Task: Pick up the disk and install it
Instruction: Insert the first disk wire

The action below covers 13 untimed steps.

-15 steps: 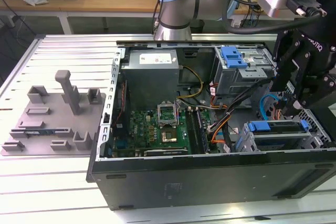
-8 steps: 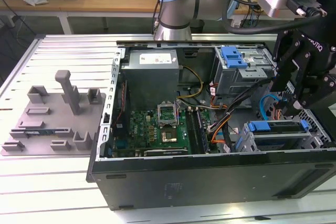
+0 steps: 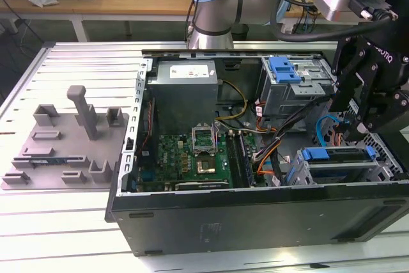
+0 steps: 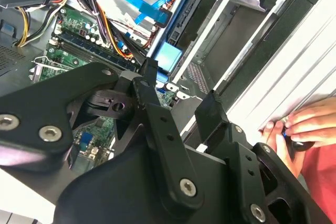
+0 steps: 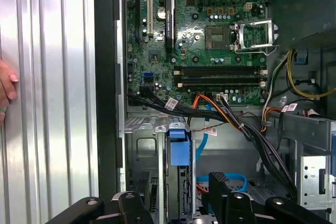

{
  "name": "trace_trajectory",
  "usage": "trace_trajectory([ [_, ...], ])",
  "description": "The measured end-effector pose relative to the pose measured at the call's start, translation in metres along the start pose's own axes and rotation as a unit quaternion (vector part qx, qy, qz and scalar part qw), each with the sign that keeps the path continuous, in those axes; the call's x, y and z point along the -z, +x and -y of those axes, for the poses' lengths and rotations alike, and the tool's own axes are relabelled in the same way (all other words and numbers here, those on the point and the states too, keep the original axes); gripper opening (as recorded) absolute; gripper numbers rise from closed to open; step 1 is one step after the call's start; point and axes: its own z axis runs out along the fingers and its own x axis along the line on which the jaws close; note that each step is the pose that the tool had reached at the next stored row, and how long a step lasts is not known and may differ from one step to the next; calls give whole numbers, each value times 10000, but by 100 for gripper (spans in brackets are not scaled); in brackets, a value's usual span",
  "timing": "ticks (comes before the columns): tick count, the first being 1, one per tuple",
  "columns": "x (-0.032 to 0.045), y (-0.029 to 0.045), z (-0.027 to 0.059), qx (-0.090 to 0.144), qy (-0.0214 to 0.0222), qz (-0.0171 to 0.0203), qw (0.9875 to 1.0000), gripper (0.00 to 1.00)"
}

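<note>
Computer case (image 3: 255, 222), opened and laid on its side, is spread across the middle of the exterior view. Gripper (image 3: 353, 129) is held at the right edge of that view, fingers spread and nothing pinched. Disk (image 3: 339, 155) is seated on edge in a bay at lower right, just beneath the gripper, its long axis running left to right across the frame.
</note>
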Motion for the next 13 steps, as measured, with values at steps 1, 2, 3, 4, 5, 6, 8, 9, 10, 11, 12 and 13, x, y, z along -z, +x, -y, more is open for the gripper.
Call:
trace_trajectory([
  [1,0,0,0,0,0,0,10000,56],
  [2,0,0,0,0,0,0,10000,56],
  [3,0,-1,0,0,0,-2,10000,56],
  [4,0,-13,0,0,0,-8,10000,56],
  [5,-1,-37,1,1,0,-14,10000,56],
  [6,0,-66,1,1,1,-26,10000,56],
  [8,0,-133,4,0,1,-61,10000,56],
  [9,0,-161,8,1,2,-81,10000,56],
  [10,0,-191,24,2,1,-122,9999,56],
  [11,0,-204,42,1,-3,-156,9999,56],
  [12,-1,-208,60,-3,-5,-179,9998,56],
  [13,0,-213,97,-25,-6,-210,9998,56],
])
